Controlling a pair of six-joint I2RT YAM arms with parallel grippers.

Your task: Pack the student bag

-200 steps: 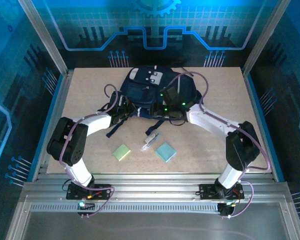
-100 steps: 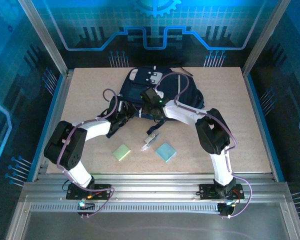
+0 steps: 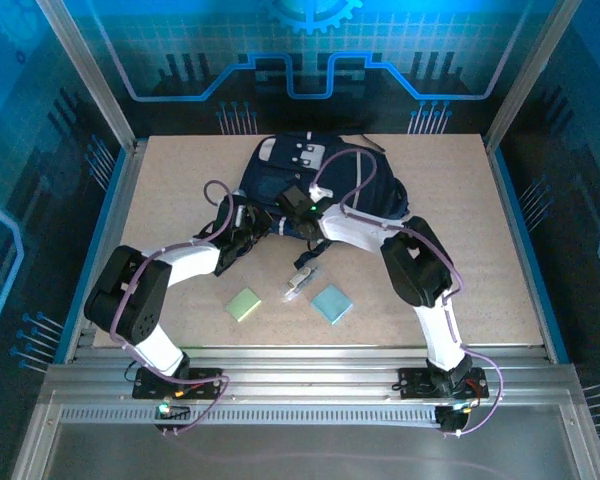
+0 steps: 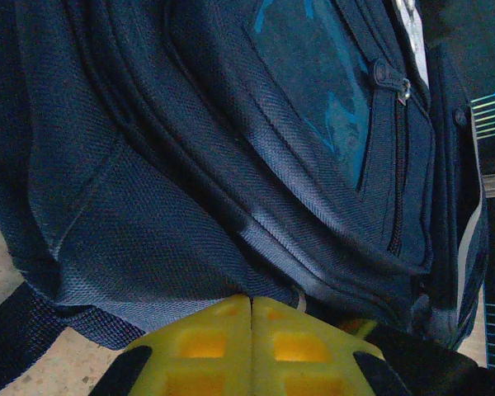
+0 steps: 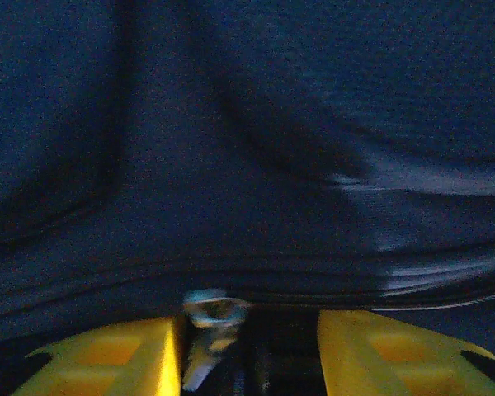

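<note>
Against the student bag [image 4: 190, 165], the left end effector [image 4: 250, 307] is together, the right end effector [image 5: 246, 326] apart.

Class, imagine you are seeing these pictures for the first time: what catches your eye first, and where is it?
The dark navy student bag lies at the far middle of the table. At its near edge, the left hand has its yellow fingers pressed together, while the right hand is open with a metal zipper pull between its fingers. Nearer the bases lie a green square and a blue square.
</note>
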